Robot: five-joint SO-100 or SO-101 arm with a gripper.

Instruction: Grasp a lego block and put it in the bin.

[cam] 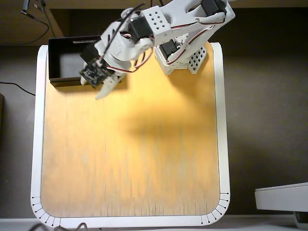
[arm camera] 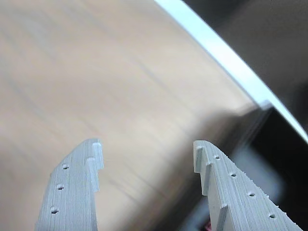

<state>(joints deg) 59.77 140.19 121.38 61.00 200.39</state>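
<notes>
The table (cam: 130, 159) is the largest thing: a wooden board with a white rim and rounded corners, which fills most of the overhead view. In the wrist view its blurred wood surface (arm camera: 96, 82) covers the left and the middle, and the white rim runs as a diagonal band through the upper right.

The arm (cam: 163, 29) comes next. It is white, its base stands at the upper middle of the overhead view, and it stretches to the left, towards the upper left corner of the table.

The bin (cam: 60, 62), a black box with an open top, sits in the upper left of the overhead view, at the corner of the table. The arm covers its right part.

The gripper (cam: 101, 85) hangs at the lower right edge of the bin in the overhead view. In the wrist view its two white fingers (arm camera: 72, 192) rise from the bottom edge with a wide gap, so the gripper (arm camera: 147, 156) stands apart and nothing is between the tips.

The lego block is not clearly visible. Only a tiny reddish spot at the bottom edge of the wrist view, beside the right finger, may be it; I cannot tell.
</notes>
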